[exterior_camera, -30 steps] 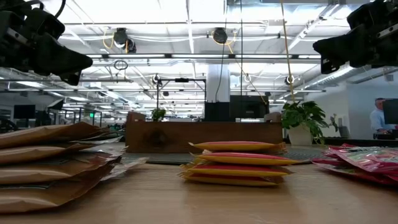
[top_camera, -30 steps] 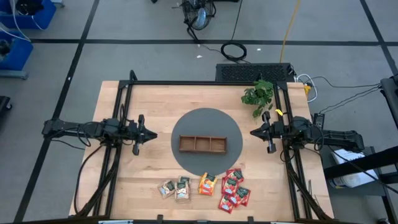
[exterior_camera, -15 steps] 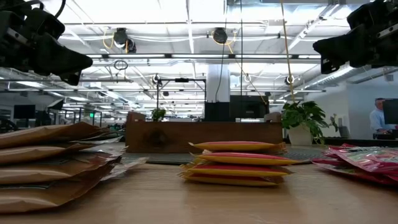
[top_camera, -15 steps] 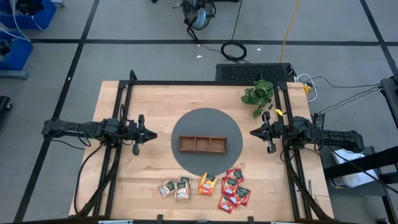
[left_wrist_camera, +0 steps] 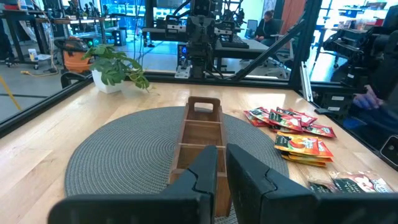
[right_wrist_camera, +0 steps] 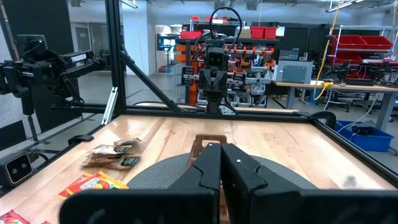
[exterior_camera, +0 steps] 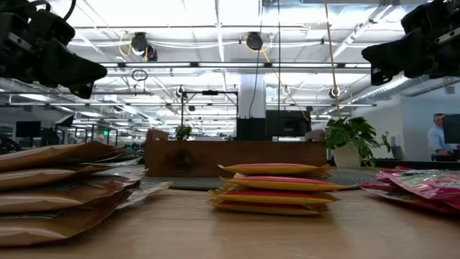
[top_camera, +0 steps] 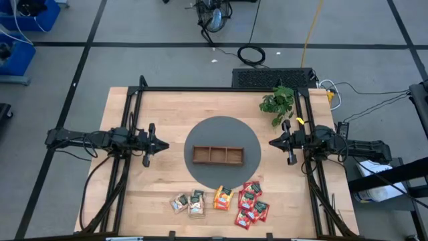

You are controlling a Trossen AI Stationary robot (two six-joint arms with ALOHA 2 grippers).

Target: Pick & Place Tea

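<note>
The tea lies in three small heaps near the table's front edge: tan-and-green sachets (top_camera: 188, 202), orange ones (top_camera: 223, 198) and red ones (top_camera: 251, 204). In the low view the sachets lie flat in stacks on the wood, orange (exterior_camera: 269, 188) in the middle. The brown three-compartment tray (top_camera: 218, 155) sits on a round grey mat (top_camera: 221, 130). My left gripper (top_camera: 164, 144) hovers left of the mat, pointing level at the tray, its fingers (left_wrist_camera: 208, 165) a narrow gap apart and empty. My right gripper (top_camera: 271, 142) hovers right of the mat, shut and empty (right_wrist_camera: 222, 155).
A small potted plant (top_camera: 277, 102) stands at the far right of the table, behind my right gripper. Black frame rails (top_camera: 130, 120) run along the table's left, right and far sides. The orange sachets reach the mat's near edge.
</note>
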